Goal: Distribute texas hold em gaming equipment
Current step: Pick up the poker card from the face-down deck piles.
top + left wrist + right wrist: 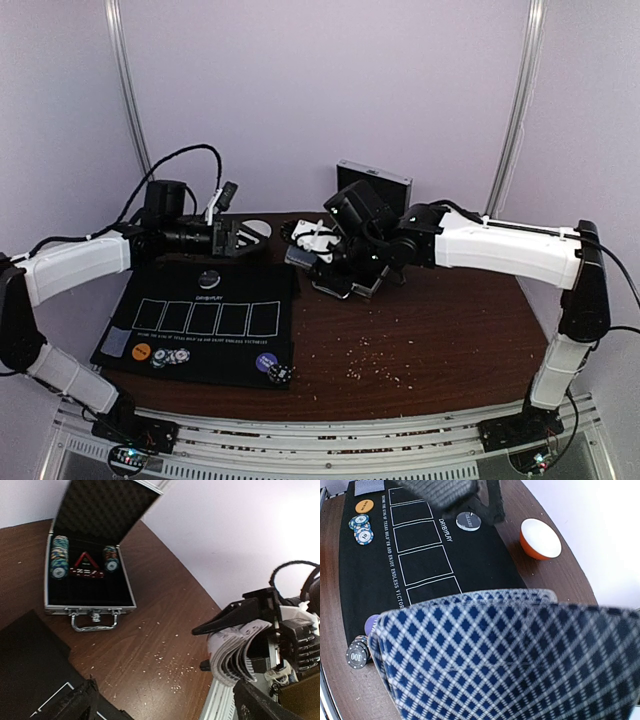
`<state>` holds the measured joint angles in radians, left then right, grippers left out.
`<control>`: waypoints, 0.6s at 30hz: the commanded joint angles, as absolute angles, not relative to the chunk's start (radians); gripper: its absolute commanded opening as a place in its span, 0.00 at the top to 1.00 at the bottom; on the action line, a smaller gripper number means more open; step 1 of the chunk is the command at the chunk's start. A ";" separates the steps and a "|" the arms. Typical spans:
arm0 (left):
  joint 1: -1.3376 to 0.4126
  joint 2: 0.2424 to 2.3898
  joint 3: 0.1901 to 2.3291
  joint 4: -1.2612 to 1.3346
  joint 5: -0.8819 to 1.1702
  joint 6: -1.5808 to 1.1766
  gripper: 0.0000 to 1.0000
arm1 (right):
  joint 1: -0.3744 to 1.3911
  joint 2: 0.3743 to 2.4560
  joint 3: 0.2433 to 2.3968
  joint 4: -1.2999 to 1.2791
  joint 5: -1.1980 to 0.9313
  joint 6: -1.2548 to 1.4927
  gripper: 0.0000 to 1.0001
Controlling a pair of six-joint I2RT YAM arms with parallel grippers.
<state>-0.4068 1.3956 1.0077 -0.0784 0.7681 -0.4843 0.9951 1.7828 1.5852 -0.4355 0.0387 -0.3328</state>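
Note:
My right gripper is shut on a deck of blue-diamond-backed playing cards, held above the table's far middle. The deck fills the lower right wrist view and hides the fingers. In the left wrist view the deck looks bent and fanned. My left gripper hangs open over the black mat's far edge, facing the deck, with nothing between its fingers. On the mat's near edge lie one card, an orange disc, striped chips, a purple disc and a few black chips.
An open aluminium case holding chip stacks and a red triangle stands on the brown table behind the right arm. A white-inside bowl sits past the mat's far edge. A round dealer button lies on the mat. Crumbs dot the wood.

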 commanded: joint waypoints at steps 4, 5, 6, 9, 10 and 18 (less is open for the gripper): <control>-0.442 1.446 1.041 0.127 1.007 -0.471 0.04 | 1.011 1.836 1.657 -0.453 0.038 -0.310 0.59; -0.444 1.451 1.041 0.121 1.006 -0.470 0.07 | 1.013 1.845 1.667 -0.455 0.038 -0.309 0.59; -0.446 1.456 1.041 0.110 0.995 -0.468 0.10 | 1.014 1.851 1.674 -0.457 0.036 -0.309 0.59; -0.447 1.477 1.051 0.050 0.972 -0.441 0.21 | 1.016 1.866 1.685 -0.459 0.034 -0.308 0.59; -0.447 1.484 1.055 0.036 0.970 -0.436 0.24 | 1.017 1.868 1.686 -0.460 0.033 -0.309 0.59; -0.463 1.522 1.080 0.008 0.914 -0.420 0.22 | 1.026 1.890 1.701 -0.460 0.022 -0.313 0.59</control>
<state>-0.4496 1.5047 1.0332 0.0010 0.9390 -0.4473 1.0149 1.8763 1.6642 -0.4511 0.0353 -0.3206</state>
